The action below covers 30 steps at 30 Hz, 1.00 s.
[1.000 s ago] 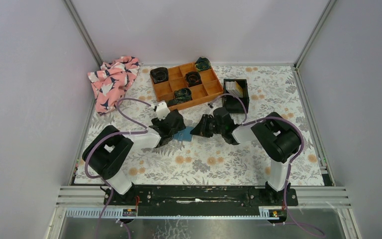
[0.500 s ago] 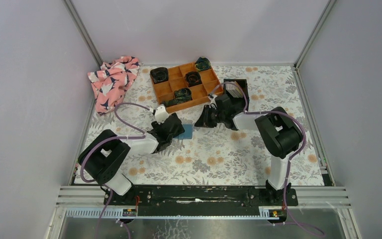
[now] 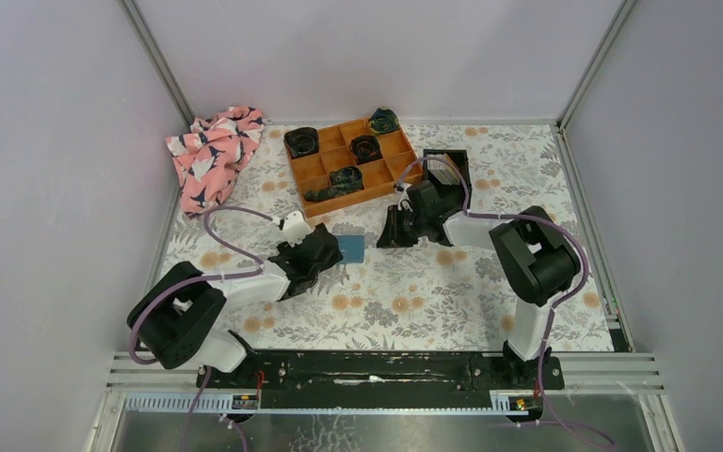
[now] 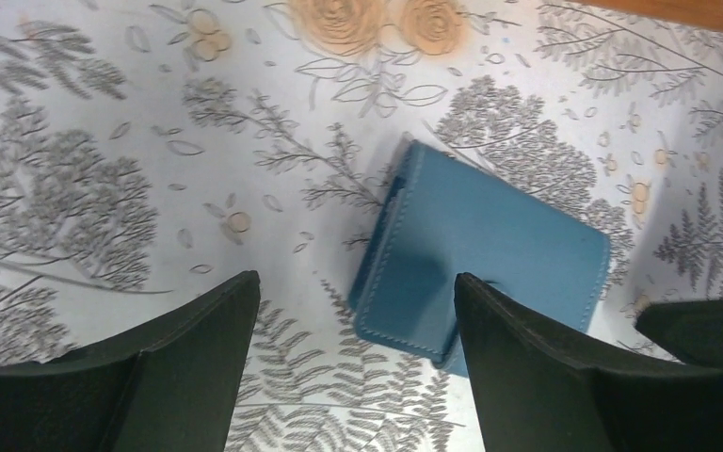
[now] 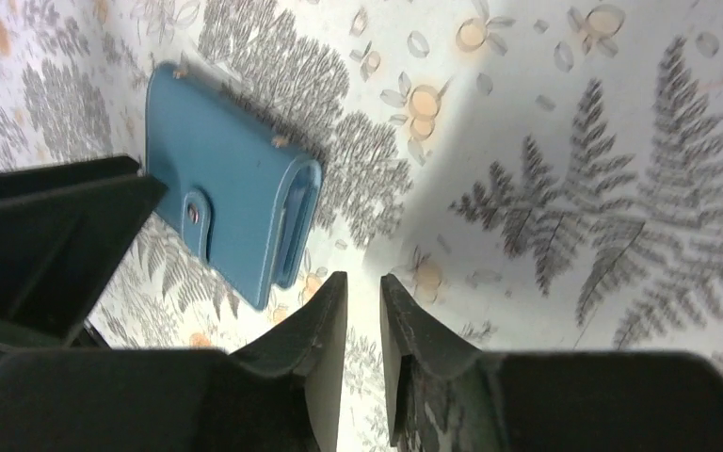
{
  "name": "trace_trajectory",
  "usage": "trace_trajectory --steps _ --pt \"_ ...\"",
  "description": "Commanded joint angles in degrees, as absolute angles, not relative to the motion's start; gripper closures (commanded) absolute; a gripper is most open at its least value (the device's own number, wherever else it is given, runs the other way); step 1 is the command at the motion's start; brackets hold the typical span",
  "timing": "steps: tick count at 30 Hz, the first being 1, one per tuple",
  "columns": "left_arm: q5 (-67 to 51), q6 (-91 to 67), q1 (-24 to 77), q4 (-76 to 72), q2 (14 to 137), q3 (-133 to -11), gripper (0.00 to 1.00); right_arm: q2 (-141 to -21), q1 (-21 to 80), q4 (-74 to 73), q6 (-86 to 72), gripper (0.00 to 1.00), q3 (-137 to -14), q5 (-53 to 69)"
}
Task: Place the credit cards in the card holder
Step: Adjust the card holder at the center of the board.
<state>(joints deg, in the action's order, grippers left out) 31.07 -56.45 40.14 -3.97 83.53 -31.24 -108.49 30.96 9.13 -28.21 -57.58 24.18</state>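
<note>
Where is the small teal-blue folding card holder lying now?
Top view: the teal-blue card holder lies flat on the floral mat near the centre, beside the left gripper, nearer the arms than the orange compartment tray.

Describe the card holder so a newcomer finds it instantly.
Start at the orange compartment tray at the back of the floral mat. Just nearer the arms, lying flat and closed, is the card holder. It is the only teal-blue item, with a snap flap.

Floral tbl (image 3: 414, 301): card holder (image 3: 350, 248); tray (image 3: 397, 168); bin (image 3: 464, 168); cloth (image 3: 212, 155).
</note>
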Motion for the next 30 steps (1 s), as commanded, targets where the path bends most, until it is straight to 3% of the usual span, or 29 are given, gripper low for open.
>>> trace_trajectory --steps 1,16,30 --pt "36.51 -59.32 40.56 4.53 80.67 -31.24 0.16 -101.29 34.55 5.69 -23.99 0.73 -55.91 18.08" --pt "44.81 -54.7 39.99 4.63 87.77 -38.6 0.15 -99.59 47.97 4.04 -25.63 0.78 -52.87 7.25" --pt "37.34 -49.75 32.61 -5.33 93.32 -39.51 0.16 -105.91 49.56 5.8 -26.72 0.81 -57.12 7.33"
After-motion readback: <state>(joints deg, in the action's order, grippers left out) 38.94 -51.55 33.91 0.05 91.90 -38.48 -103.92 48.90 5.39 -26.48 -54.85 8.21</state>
